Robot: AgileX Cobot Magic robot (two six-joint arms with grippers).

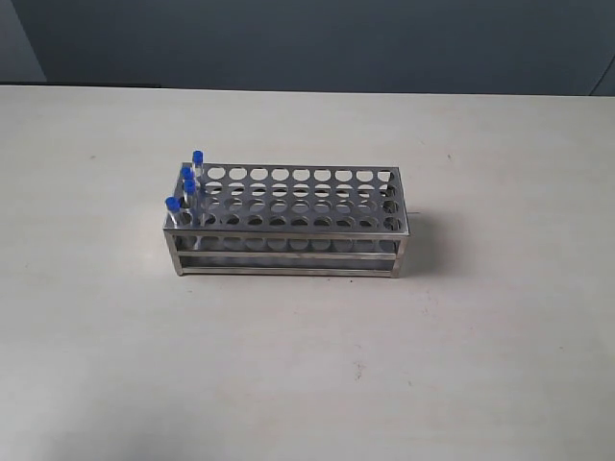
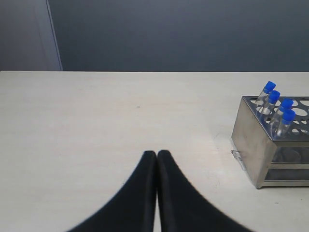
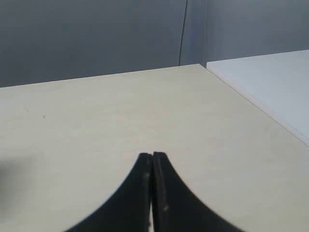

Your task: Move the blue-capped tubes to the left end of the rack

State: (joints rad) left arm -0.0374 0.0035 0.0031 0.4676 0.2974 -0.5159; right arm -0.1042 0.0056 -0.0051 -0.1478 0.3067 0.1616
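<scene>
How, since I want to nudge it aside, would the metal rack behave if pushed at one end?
The rack looks rigid, all metal plates and rails. Long with a flat base, it would probably slide and pivot rather than tip. The blue-capped tubes lean loosely in their holes, so they would likely rattle.

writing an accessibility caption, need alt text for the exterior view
A silvery metal test-tube rack sits on a pale table, with four blue-capped tubes standing together in the holes at its left end. The remaining holes look empty.
</scene>
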